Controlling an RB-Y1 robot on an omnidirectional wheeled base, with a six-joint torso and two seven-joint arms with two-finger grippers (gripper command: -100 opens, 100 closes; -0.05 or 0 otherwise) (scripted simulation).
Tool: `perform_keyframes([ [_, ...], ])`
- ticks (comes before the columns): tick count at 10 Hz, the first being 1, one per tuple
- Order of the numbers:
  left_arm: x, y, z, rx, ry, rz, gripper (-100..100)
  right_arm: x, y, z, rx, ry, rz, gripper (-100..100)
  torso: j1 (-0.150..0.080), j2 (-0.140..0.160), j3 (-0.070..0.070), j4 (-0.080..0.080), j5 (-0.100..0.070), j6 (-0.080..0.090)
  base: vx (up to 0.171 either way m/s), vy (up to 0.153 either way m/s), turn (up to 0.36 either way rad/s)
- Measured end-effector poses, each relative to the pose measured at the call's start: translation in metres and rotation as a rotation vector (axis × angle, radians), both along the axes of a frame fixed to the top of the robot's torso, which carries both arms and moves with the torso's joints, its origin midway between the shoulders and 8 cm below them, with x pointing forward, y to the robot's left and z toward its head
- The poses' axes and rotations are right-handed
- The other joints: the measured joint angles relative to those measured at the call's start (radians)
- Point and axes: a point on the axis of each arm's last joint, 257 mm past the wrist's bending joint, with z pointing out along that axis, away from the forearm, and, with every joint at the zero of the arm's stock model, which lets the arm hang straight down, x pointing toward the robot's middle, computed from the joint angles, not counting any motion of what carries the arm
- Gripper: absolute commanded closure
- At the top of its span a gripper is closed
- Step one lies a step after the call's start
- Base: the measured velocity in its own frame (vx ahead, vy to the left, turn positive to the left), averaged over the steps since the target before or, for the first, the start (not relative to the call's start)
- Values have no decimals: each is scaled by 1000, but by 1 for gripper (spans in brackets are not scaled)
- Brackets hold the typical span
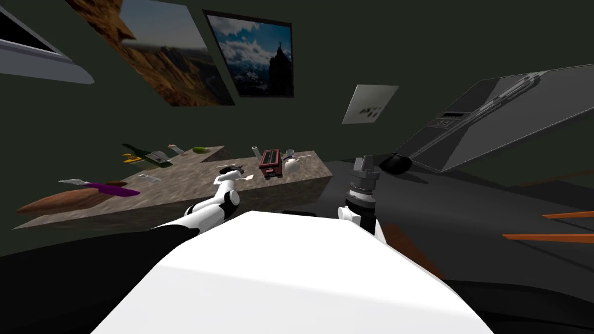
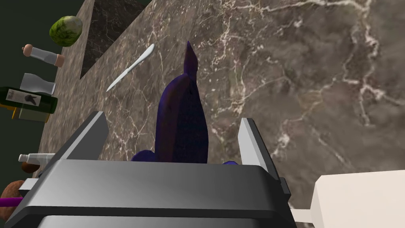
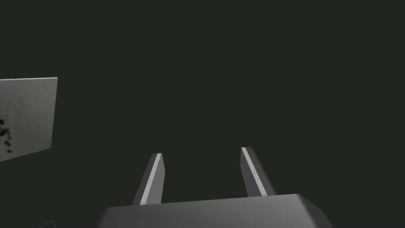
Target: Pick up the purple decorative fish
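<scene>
The purple decorative fish (image 2: 182,114) is a dark purple, tapering body lying on the brown marbled counter (image 2: 300,79), its pointed end away from my hand. My left gripper (image 2: 171,118) is open and straddles it, one finger on each side with a gap to the fish's flanks. In the head view the left gripper (image 1: 234,172) hangs over the counter's (image 1: 191,191) middle, near its front edge. My right gripper (image 1: 365,164) is raised beside the counter's right end, open and holding nothing; the right gripper (image 3: 201,162) faces a dark wall.
Beyond the fish lie a white knife (image 2: 132,66), a green leafy ball (image 2: 66,30), a shaker (image 2: 43,55) and a dark bottle (image 2: 27,99). A white box (image 2: 356,198) sits beside my hand. A red toaster (image 1: 271,163) stands to the right. A dark fridge (image 1: 493,122) is far right.
</scene>
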Motion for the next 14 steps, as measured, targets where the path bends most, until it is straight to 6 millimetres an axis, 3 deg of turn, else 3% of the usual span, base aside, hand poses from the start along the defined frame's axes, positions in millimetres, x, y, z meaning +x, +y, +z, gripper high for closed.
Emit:
perform_keyframes([
  [1, -2, 1, -5, -6, 7, 2, -100, 0, 0, 0, 0, 0, 0, 0, 0, -1, -1, 0, 0, 0, -31, -11, -296],
  [4, -33, 45, -1, -12, -3, 86, -100, 0, 0, 0, 0, 0, 0, 0, -1, 3, 2, 1, 0, 1, -62, -12, -216],
  [5, -34, 45, -1, -12, -4, 87, 100, 0, 0, 0, 0, 0, 0, 0, 0, 1, 1, 0, 0, 0, -6, -1, 6],
  [9, -33, 48, 5, -3, -12, 89, 100, 0, 0, 0, 0, 0, 0, 0, 1, -3, -3, -3, 4, 2, 1, 2, 5],
  [10, -33, 48, 4, -4, -11, 89, 0, 0, 0, 0, 0, 0, 0, 0, 0, -3, -3, -3, 3, 2, 0, 0, 0],
  [11, -33, 48, 4, -4, -11, 89, 100, 0, 0, 0, 0, 0, 0, 0, 0, -3, -3, -3, 3, 2, 55, 8, 289],
  [14, -3, 8, -5, -5, 9, 12, 100, 0, 0, 0, 0, 0, 0, 0, 3, -8, -6, -5, 6, -1, 71, 8, 227],
])
